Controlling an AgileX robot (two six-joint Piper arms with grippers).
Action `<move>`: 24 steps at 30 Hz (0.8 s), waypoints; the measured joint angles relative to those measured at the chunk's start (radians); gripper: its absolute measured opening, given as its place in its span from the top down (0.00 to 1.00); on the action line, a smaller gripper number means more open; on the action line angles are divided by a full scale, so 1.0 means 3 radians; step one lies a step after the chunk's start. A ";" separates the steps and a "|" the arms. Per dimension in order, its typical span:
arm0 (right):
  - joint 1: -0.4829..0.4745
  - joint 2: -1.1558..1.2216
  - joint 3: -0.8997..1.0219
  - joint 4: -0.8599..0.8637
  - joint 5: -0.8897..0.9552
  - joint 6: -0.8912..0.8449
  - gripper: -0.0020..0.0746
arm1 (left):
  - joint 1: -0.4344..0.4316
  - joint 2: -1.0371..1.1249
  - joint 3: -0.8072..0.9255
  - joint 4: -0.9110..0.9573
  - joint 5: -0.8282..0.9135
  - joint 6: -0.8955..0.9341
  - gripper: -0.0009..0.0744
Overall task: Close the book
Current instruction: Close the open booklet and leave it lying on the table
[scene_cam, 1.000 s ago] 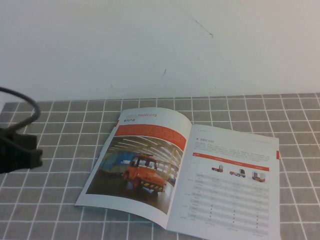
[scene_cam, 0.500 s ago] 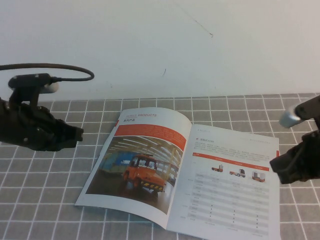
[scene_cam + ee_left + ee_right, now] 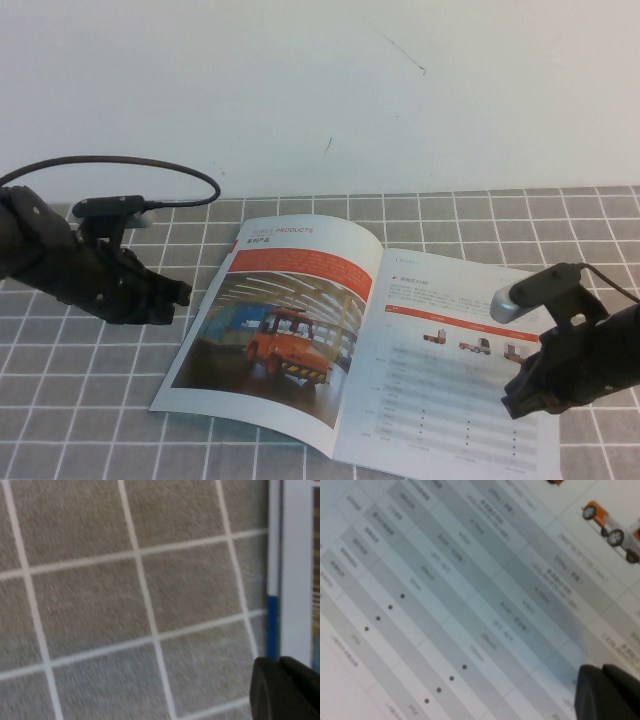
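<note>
An open book (image 3: 300,330) lies flat on the checked cloth, with a photo of an orange truck on its left page and a table of figures on its right page (image 3: 440,370). My left gripper (image 3: 176,294) hovers over the cloth just left of the book, its fingers pressed together and holding nothing. In the left wrist view this gripper (image 3: 279,661) sits close to the book's white and blue edge (image 3: 295,555). My right gripper (image 3: 516,398) hangs over the lower right page, also shut and empty. The right wrist view has that gripper (image 3: 602,670) just above the printed table (image 3: 470,580).
A grey cloth with a white grid (image 3: 90,400) covers the table up to a white wall (image 3: 300,90) at the back. The left arm's black cable (image 3: 150,162) loops above the cloth at the far left.
Both arms have come into view and moved inward. The left gripper has closed in on the book's left edge, and the right gripper has come over the right page. The book has not moved.
</note>
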 joint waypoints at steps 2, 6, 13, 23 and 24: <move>0.0000 0.0040 0.0000 0.0000 -0.0007 -0.0004 0.98 | 0.0000 0.0092 -0.0052 0.0000 -0.0068 0.0044 0.99; 0.0000 0.0064 -0.0006 0.0007 -0.0007 -0.0008 0.98 | 0.0000 0.0283 -0.0117 -0.0015 -0.0183 0.0074 0.99; 0.0000 0.0064 -0.0006 0.0012 -0.0007 -0.0020 0.98 | 0.0000 0.0385 -0.0174 -0.0058 -0.0218 0.0079 0.99; 0.0000 0.0064 -0.0006 0.0012 -0.0019 -0.0025 0.98 | 0.0000 0.0391 -0.0187 -0.0058 -0.0207 0.0079 0.99; 0.0000 0.0064 -0.0006 0.0012 -0.0022 -0.0025 0.98 | 0.0000 0.0391 -0.0187 -0.0058 -0.0198 0.0079 0.99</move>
